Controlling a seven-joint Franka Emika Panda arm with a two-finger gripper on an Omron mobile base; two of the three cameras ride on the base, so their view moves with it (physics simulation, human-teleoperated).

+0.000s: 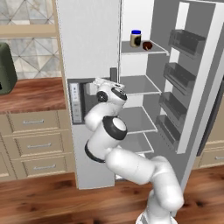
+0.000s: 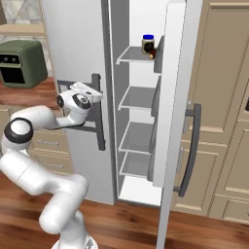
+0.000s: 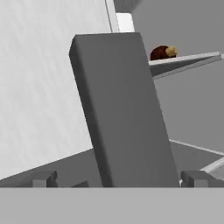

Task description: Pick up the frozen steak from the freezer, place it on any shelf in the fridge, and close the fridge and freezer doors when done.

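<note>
Dark reddish-brown steak (image 1: 147,45) on fridge shelf (image 1: 142,50)

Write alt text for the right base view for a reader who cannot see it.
A white robot arm reaches its gripper to the dark vertical handle of the closed freezer door. Beside it the fridge door stands open, showing shelves, with a jar on the top shelf.

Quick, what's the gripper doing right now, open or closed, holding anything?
Gripper: open, fingertips spread either side of the freezer door handle, not clamped on it; holding nothing.
</note>
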